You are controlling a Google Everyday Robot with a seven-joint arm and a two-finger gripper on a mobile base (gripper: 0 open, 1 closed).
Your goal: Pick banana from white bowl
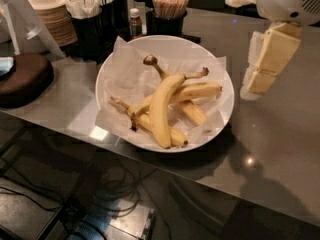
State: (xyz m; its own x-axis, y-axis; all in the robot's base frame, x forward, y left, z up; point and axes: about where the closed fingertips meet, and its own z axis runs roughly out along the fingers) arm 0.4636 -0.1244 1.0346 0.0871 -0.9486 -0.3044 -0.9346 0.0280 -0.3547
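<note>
Banana (161,109), the long, thick, strongly curved plain yellow one with a long stem ending in a dark brown knob: lies on top of the shorter, straighter yellow bananas (202,91) inside the large round shallow white bowl (103,71) lined with crinkled white paper (127,74). Sits with that bowl on the glossy grey counter (280,149), close to its near edge and left of its middle. Runs with its long axis from the far side of the bowl toward the near edge: knob toward the far edge, blunt end almost at the near rim, outer curve bulging toward the counter's left. Rests uncovered at mid-body, with nothing over it.

Tool (255,86), cream and white blocks under a rounded white housing: hangs above the right part of the counter, just outside the bowl's right rim, tip pointing down. Touches nothing and carries nothing, as far as can be seen. Is spread wide open.

Lies, then, to the left of the tool and lower, with the bowl's rim and the shorter bananas between. Probably calls for a sideways travel toward the counter's left edge and a descent over the mid-body, with the closing direction set across the long axis, roughly parallel to the near edge.
</note>
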